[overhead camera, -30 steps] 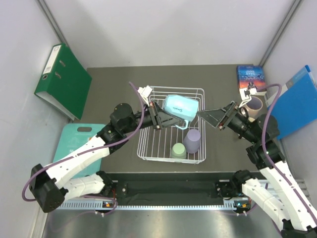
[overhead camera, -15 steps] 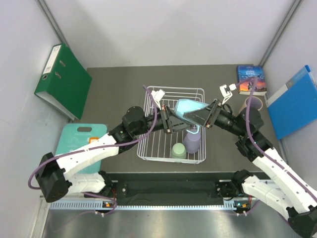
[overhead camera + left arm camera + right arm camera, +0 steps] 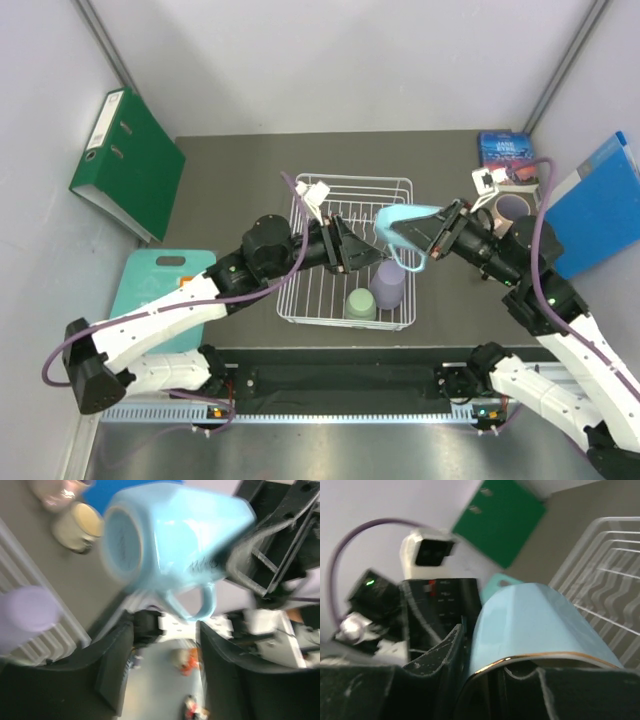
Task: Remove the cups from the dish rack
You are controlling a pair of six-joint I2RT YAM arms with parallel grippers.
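Handover looks done: the blue mug [image 3: 402, 222], lately in the left claw [image 3: 354, 253], hangs right of centre over the rack's [image 3: 308, 300] right edge, rim pinched by the right claw [image 3: 432, 238]. Left claw gapes empty, free for another.

The left wrist view blurs the light blue cup [image 3: 170, 545] and crops the lavender cup [image 3: 24, 616].

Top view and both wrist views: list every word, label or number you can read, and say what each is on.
No text reads clearly.
Book: pale title lines on the dark blue cover, too small to read.
Blue mug: dark script on its side, too blurred to read.
Green binder: white spine label, no legible text.
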